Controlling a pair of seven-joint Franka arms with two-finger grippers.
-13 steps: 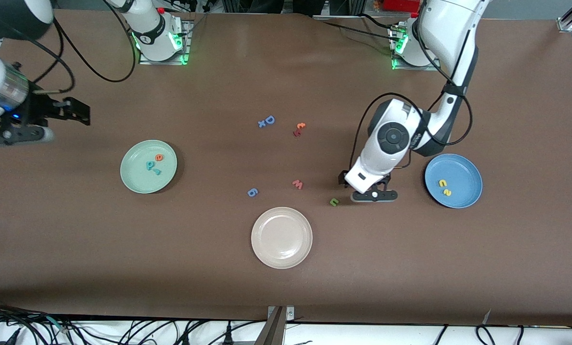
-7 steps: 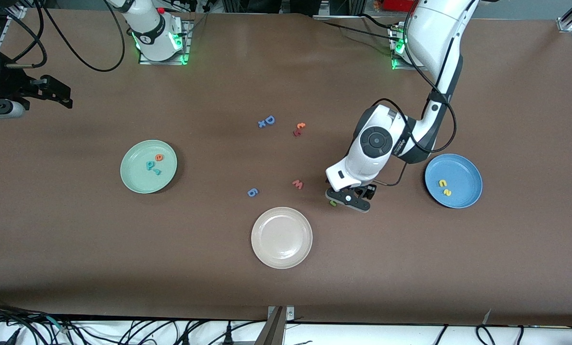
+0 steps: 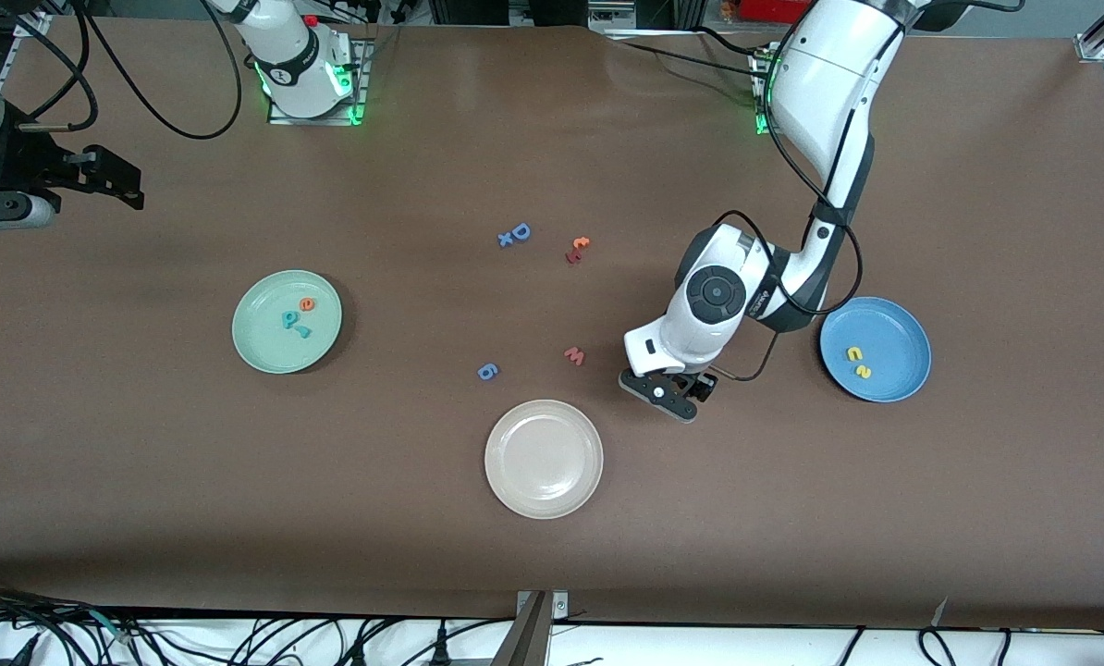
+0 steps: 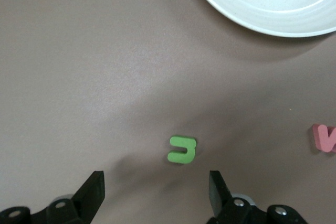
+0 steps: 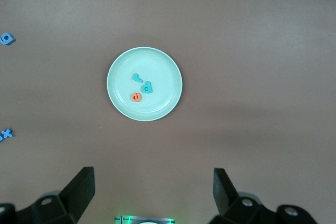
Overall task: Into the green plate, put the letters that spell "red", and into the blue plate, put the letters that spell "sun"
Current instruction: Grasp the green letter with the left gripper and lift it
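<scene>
My left gripper (image 3: pixel 665 396) hangs open, low over the green "n" (image 4: pixel 182 149), which the hand hides in the front view. In the left wrist view the "n" lies flat on the table just ahead of the gap between the fingers (image 4: pixel 94 188). The blue plate (image 3: pixel 896 328) holds the yellow "u" (image 3: pixel 854 353) and yellow "s" (image 3: pixel 864 372). The green plate (image 3: pixel 261 340) holds the orange "e" (image 3: pixel 307 303), teal "d" (image 3: pixel 289 319) and teal "r" (image 3: pixel 303 330). My right gripper (image 3: pixel 117 180) waits open, high at the right arm's end, looking down on the green plate (image 5: pixel 164 74).
A cream-white plate (image 3: pixel 544 504) sits nearer the front camera than the left gripper, its rim (image 4: pixel 247 22) close to the "n". A red "w" (image 3: pixel 575 356) and blue "g" (image 3: pixel 487 371) lie beside it. A blue "D" (image 3: pixel 521 231) and orange "t" (image 3: pixel 580 244) lie mid-table.
My left gripper slid from beside the "n" to over it, turning and dropping lower. The right arm pulled back toward its table end, then held still.
</scene>
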